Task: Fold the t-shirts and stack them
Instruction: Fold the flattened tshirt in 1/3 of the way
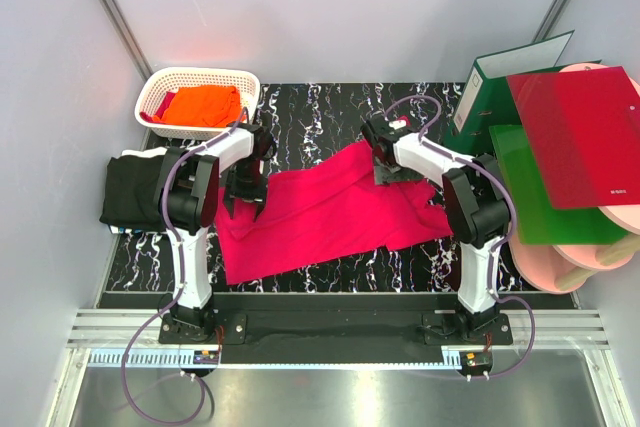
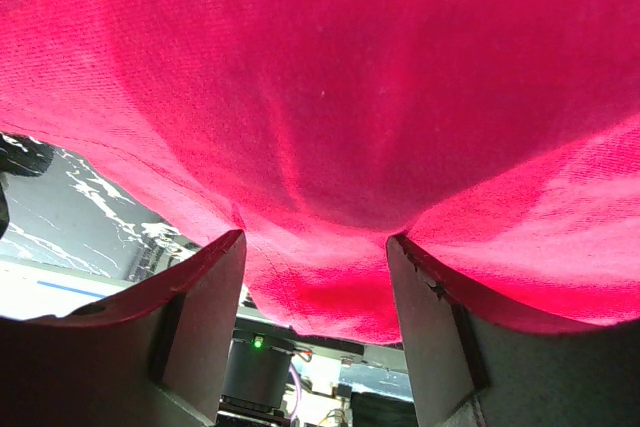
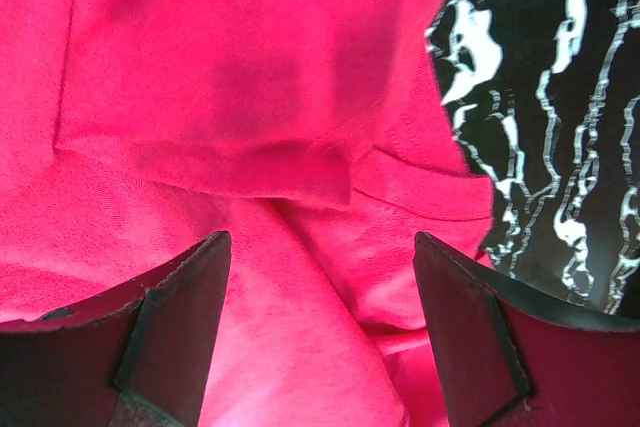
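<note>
Black white-veined desk point(image 1: 330, 112), pale booth walls behind

Item: crimson-pink t-shirt point(image 1: 330, 212), spread and rumpled across the middle of the desk, between the two arms. Black t-shirt point(image 1: 135, 192) lay folded at the left edge; orange t-shirt point(image 1: 200, 105) sat in the white lattice basket point(image 1: 250, 82) at the far left corner

Left pincer point(image 2: 315, 247): at the crimson shirt's left end, jaws partly apart, a sagging fold of the cloth filling the gap at the fingertips, desk visible underneath; whether the fold was clamped or merely draped could not be told

Right pincer point(image 3: 320, 247): jaws wide, holding nothing, poised over the shirt's far right part; a doubled hem and seam lay flat just ahead of the fingertips, bare desk showing to the right

Hazards, as judged:
- a loose left hold would likely let the fold slide out on any lift, dropping that side askew
- the right jaws, closing deep, could catch the under-layer with the doubled hem and drag the whole garment instead of turning one flap
- closing too near the edge could miss the cloth and meet only desk
- unequal pull between the arms would twist the shirt and spoil the fold
</note>
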You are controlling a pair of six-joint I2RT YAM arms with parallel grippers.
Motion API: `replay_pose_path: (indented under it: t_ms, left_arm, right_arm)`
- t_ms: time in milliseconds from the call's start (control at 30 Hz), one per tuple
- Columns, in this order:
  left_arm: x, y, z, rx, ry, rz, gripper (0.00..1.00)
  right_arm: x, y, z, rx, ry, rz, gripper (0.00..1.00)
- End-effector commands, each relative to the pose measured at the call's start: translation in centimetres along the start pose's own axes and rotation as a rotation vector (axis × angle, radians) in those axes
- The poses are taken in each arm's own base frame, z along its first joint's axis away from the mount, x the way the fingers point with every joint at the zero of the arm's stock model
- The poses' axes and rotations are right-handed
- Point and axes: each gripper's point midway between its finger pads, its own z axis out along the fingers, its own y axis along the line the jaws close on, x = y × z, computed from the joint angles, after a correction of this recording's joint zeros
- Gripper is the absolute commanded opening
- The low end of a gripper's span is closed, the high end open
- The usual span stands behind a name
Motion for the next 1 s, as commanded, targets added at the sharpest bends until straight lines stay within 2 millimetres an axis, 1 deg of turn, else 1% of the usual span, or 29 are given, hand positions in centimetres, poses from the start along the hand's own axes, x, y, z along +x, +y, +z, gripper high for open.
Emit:
replay_pose_path:
  t_ms: [0, 67, 167, 200, 267, 300, 367, 400, 467, 633, 700, 733, 767, 833, 867, 933, 967]
  left_arm:
    - [-0.6, 0.0, 1.2, -0.018, -0.003, 0.000, 0.63]
    - [-0.6, -0.1, 1.2, -0.018, -0.003, -0.001, 0.63]
    - [-0.7, -0.1, 1.3, -0.017, -0.001, 0.002, 0.63]
    - [-0.7, -0.1, 1.4, -0.019, 0.000, 0.002, 0.63]
    - [-0.8, -0.1, 1.3, -0.020, -0.002, 0.005, 0.63]
    - [-0.8, 0.0, 1.3, -0.022, -0.003, 0.005, 0.63]
    - [-0.7, 0.0, 1.4, -0.026, 0.001, 0.007, 0.63]
    - [-0.6, 0.1, 1.4, -0.028, 0.002, 0.008, 0.63]
    - [-0.6, 0.1, 1.5, -0.028, 0.002, 0.008, 0.63]
    - [-0.7, 0.0, 1.4, -0.029, -0.002, 0.007, 0.63]
    - [-0.7, 0.1, 1.5, -0.030, 0.004, 0.006, 0.63]
    - [-0.7, 0.1, 1.5, -0.030, 0.004, 0.007, 0.63]
    - [-0.8, 0.1, 1.4, -0.030, -0.001, 0.006, 0.63]
    - [-0.7, 0.2, 1.4, -0.035, 0.001, 0.008, 0.63]
    - [-0.7, 0.3, 1.4, -0.038, -0.001, 0.008, 0.63]
    - [-0.6, 0.3, 1.4, -0.040, 0.001, 0.008, 0.63]
    - [-0.7, 0.3, 1.4, -0.039, -0.002, 0.008, 0.63]
  right_arm:
    - [-4.5, -1.8, -3.4, 0.002, -0.141, 0.086, 0.81]
    - [-4.6, -2.0, -3.3, 0.007, -0.142, 0.089, 0.80]
    - [-4.3, -2.2, -2.2, 0.025, -0.120, 0.084, 0.80]
    - [-3.9, -2.1, -1.4, 0.035, -0.101, 0.076, 0.80]
    - [-3.7, -1.9, -0.6, 0.042, -0.088, 0.074, 0.79]
    - [-3.4, -1.7, 0.2, 0.050, -0.073, 0.067, 0.78]
    - [-3.1, -1.4, 0.9, 0.058, -0.058, 0.054, 0.78]
    - [-2.8, -1.2, 1.6, 0.062, -0.043, 0.045, 0.78]
    - [-2.4, -0.7, 2.2, 0.055, -0.027, 0.034, 0.78]
    - [-2.9, -0.1, 2.2, 0.033, -0.030, 0.040, 0.78]
    - [-2.7, 0.4, 2.8, 0.022, -0.017, 0.037, 0.75]
    - [-2.5, 0.6, 2.9, 0.015, -0.010, 0.031, 0.65]
    - [-2.2, 1.0, 3.3, 0.005, 0.005, 0.025, 0.60]
    - [-2.1, 1.5, 3.6, -0.013, 0.016, 0.023, 0.47]
    - [-1.9, 1.9, 3.8, -0.031, 0.028, 0.020, 0.40]
    - [-1.8, 2.4, 4.0, -0.050, 0.039, 0.020, 0.34]
    - [-1.7, 2.7, 4.0, -0.066, 0.046, 0.017, 0.26]
